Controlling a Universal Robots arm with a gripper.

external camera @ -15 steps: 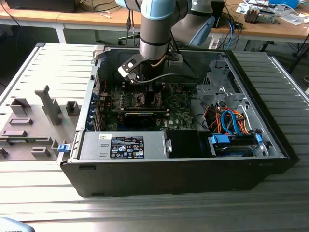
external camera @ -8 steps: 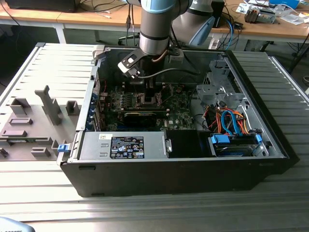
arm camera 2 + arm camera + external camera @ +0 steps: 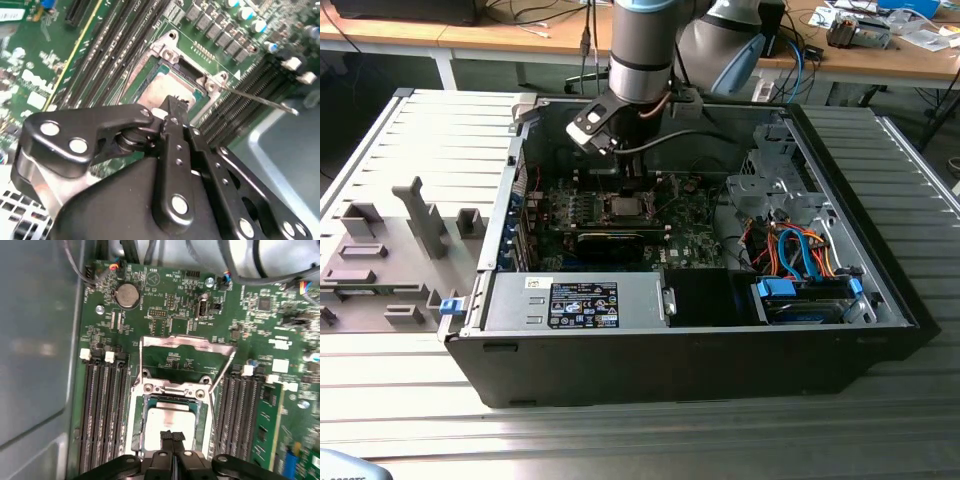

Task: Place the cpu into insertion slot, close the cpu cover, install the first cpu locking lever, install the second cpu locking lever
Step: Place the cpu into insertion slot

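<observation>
The cpu (image 3: 169,419), a flat square chip with a silver top, lies in the insertion slot (image 3: 137,426) on the green motherboard; it is also in the second wrist view (image 3: 161,89). The cpu cover (image 3: 187,342) stands tilted up at the slot's far side, off the chip. Two thin wire levers (image 3: 222,372) (image 3: 141,365) rise beside it, and one lever (image 3: 260,100) sticks out over the memory slots. My gripper (image 3: 172,436) is shut with nothing between its black fingers (image 3: 172,107), the tips just over the chip's near edge. In the exterior view the gripper (image 3: 626,188) hangs inside the case above the slot (image 3: 623,207).
Long black memory slots (image 3: 100,410) (image 3: 240,410) flank the socket. A coin cell (image 3: 126,294) and cables (image 3: 260,275) lie beyond it. The case wall (image 3: 35,365) is close on one side. Coloured cables (image 3: 790,250), a power supply (image 3: 580,300) and grey fixtures (image 3: 420,220) show in the exterior view.
</observation>
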